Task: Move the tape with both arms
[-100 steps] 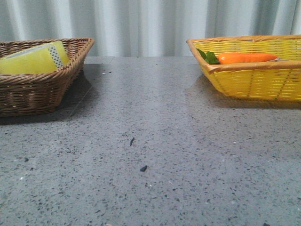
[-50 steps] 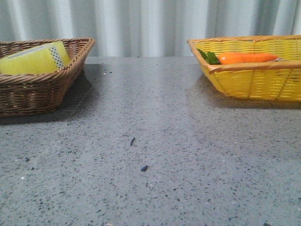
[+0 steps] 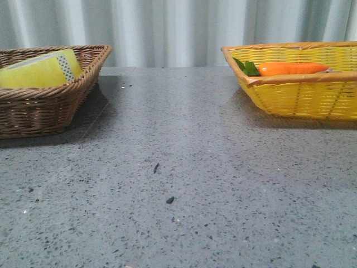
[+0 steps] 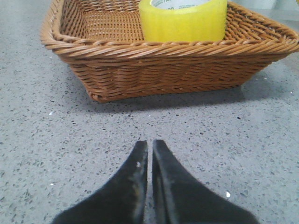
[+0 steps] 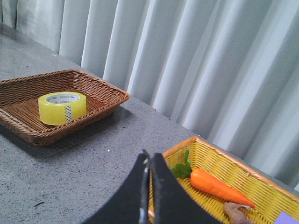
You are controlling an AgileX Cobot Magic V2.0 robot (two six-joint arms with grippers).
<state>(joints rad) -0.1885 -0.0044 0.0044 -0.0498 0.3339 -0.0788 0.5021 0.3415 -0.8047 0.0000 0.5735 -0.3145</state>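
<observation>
The yellow tape roll (image 3: 40, 71) lies in the brown wicker basket (image 3: 39, 109) at the far left of the table. It also shows in the left wrist view (image 4: 183, 19) and in the right wrist view (image 5: 62, 108). My left gripper (image 4: 150, 143) is shut and empty, low over the table a short way in front of the brown basket (image 4: 163, 65). My right gripper (image 5: 148, 155) is shut and empty, raised near the rim of the yellow basket (image 5: 224, 161). Neither gripper shows in the front view.
The yellow wicker basket (image 3: 301, 95) at the far right holds an orange carrot (image 3: 291, 68) with green leaves; the carrot also shows in the right wrist view (image 5: 219, 185). A grey speckled table (image 3: 178, 184) lies between the baskets. A pale curtain hangs behind.
</observation>
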